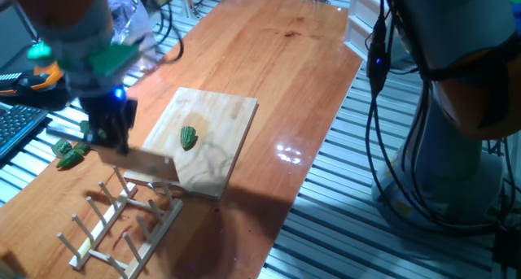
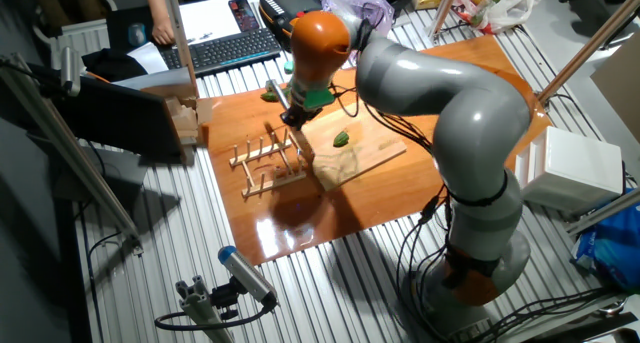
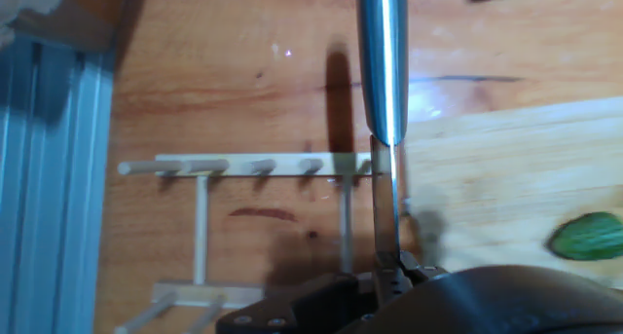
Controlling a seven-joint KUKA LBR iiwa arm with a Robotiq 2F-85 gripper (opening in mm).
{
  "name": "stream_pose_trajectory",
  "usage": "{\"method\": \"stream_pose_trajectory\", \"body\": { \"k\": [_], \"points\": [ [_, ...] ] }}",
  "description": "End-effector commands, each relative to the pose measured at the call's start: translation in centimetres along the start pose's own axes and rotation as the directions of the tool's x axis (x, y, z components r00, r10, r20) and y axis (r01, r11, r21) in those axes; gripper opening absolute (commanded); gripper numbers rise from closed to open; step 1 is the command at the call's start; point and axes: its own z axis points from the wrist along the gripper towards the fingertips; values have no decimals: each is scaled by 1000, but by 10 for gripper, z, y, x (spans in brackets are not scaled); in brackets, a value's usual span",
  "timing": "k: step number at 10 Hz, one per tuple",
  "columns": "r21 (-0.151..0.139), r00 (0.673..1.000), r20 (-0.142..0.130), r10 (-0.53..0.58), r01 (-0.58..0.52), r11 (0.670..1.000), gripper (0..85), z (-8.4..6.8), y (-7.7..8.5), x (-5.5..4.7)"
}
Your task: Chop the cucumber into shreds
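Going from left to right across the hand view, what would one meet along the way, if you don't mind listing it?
Metal rails → wooden peg rack → knife → wooden board → cucumber.

You have one cucumber (image 1: 189, 137) lying on one wooden board (image 1: 213, 128). Off the board, at the surface's (image 1: 277, 59) far-left edge, sits one small cluster of similar green chunks (image 1: 71, 152); you cannot count them exactly, at least two. There is one wooden peg rack (image 1: 122, 222), one knife (image 3: 382, 71) and one keyboard (image 2: 220, 48). One arm (image 2: 440, 93) carries the one tool (image 1: 110, 128).
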Motion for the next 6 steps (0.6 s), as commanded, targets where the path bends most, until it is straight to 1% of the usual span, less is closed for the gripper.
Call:
{"method": "stream_pose_trajectory", "body": {
  "k": [1,2,3,4,5,6],
  "points": [
    [25,1000,8,-20,20,999,0,-25,-21,0],
    [37,999,20,-30,29,999,0,-24,-37,0],
    [36,999,23,-27,26,999,0,-20,-51,0],
    [41,999,35,-22,20,999,0,-13,-63,2],
    [54,998,64,-23,19,998,0,-3,-73,1],
    [81,997,71,-36,30,996,0,4,-81,-1]
  ]
}}
